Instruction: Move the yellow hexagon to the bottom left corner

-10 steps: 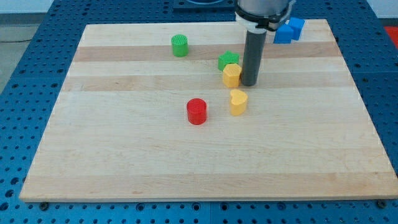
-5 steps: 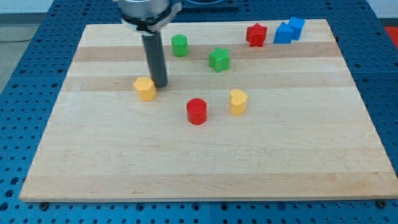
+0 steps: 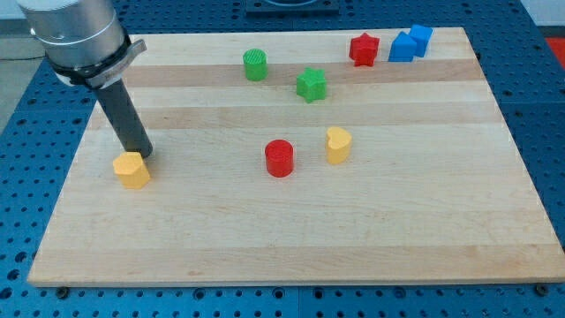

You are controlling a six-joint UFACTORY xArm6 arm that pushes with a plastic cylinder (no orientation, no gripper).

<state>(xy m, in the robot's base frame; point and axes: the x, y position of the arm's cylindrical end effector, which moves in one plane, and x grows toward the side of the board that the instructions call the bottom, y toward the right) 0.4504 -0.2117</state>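
Observation:
The yellow hexagon lies on the wooden board at the view's left, about halfway down. My tip is just above and to the right of the hexagon, touching or almost touching its upper edge. The dark rod rises from there toward the view's top left.
A red cylinder and a yellow heart-shaped block sit mid-board. A green cylinder and a green star lie higher up. A red star and two blue blocks are at the top right.
The tip has pushed the yellow hexagon from beside the green star leftward and downward across the board to the left side. The other blocks have stayed put.

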